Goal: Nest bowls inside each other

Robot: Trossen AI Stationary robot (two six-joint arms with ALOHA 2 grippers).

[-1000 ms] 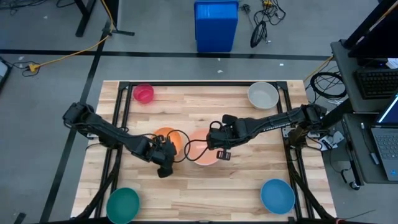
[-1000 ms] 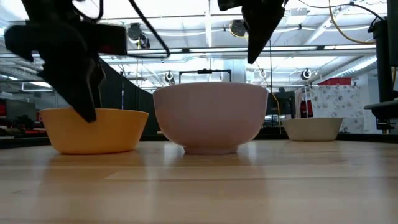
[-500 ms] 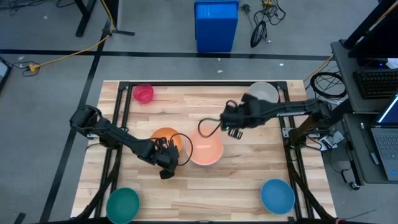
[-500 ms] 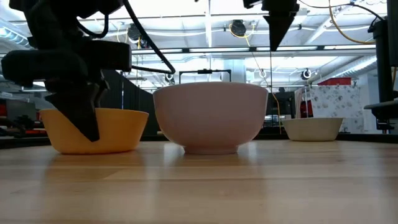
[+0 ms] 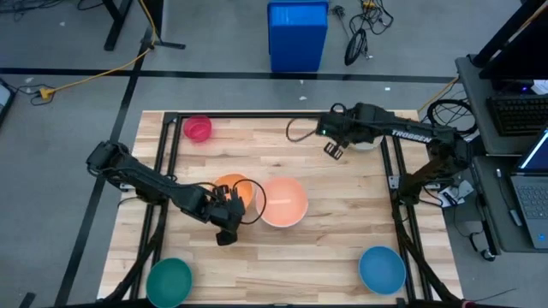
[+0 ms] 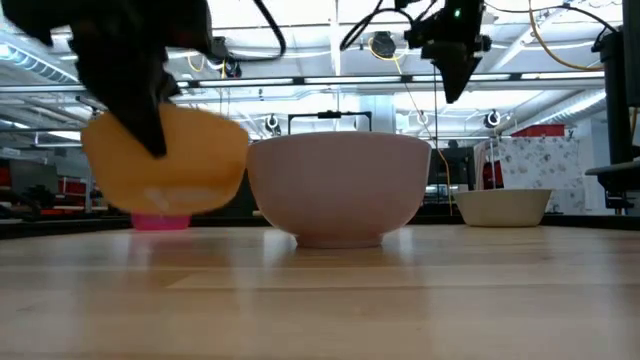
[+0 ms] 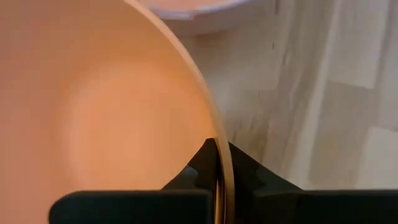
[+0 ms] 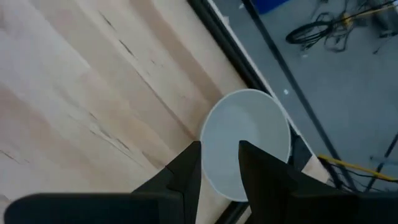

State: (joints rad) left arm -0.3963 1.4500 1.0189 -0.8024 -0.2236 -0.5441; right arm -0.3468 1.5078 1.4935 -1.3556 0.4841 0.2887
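My left gripper [image 5: 228, 224] is shut on the orange bowl [image 5: 234, 190], which hangs above the table left of centre. Right beside it the pale peach bowl [image 5: 283, 202] rests on its base. My right gripper [image 5: 333, 150] hovers open at the far right, just short of the white bowl [image 8: 255, 124], touching nothing. The small magenta bowl [image 5: 198, 128] sits far left, the teal bowl [image 5: 169, 280] near left, the blue bowl [image 5: 381, 269] near right. My left gripper pinches the orange bowl's rim [image 7: 221, 163] on its near side, one finger inside the bowl and one outside. The fingers slant down from the near side. The bowl [image 6: 170, 165] is lifted clear of the table and tilted.
A tall blue bin [image 5: 297, 34] stands on the floor beyond the far edge. Black frame rails run along the table's left, right and far sides. Bare wood lies between the peach bowl and the near edge.
My left gripper has shut on the orange bowl's rim and risen, lifting the bowl off the table and tipping it. My right gripper has swung from above the peach bowl toward the far right corner, up to the white bowl, turning as it went.
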